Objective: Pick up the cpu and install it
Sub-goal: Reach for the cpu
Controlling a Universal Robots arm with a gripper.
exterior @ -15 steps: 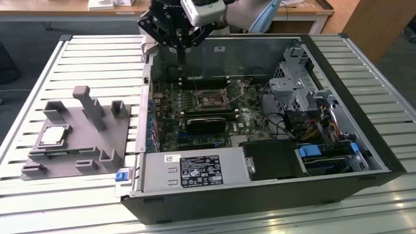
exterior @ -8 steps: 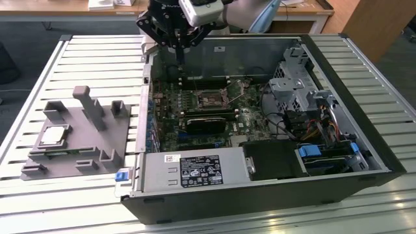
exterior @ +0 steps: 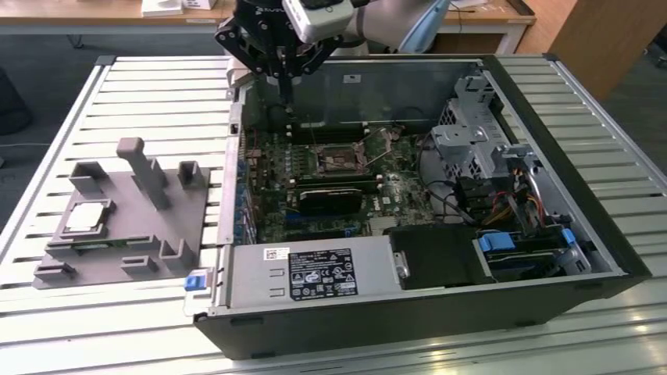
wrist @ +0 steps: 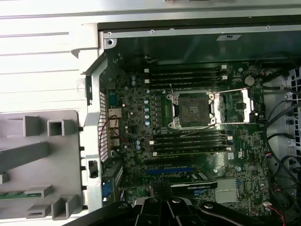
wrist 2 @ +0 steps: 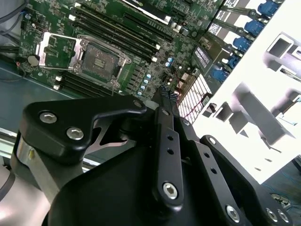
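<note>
Gripper (wrist 2: 168, 94): pinched narrow, empty, 11 o'clock of socket (exterior: 341, 162), exterior view.
Cpu (exterior: 86, 219): untouched on tray (exterior: 109, 191), 9 o'clock of case (exterior: 583, 187).
Socket: open, bare.
Left: pickup, install.

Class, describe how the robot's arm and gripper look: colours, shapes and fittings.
The gripper is black: angular linked bars fastened with silver screw heads, ending in slim fingers with a dotted pad at the tip. In the exterior view a white box-shaped unit sits above it, and the arm is rounded and pale grey with a light blue joint cap.
</note>
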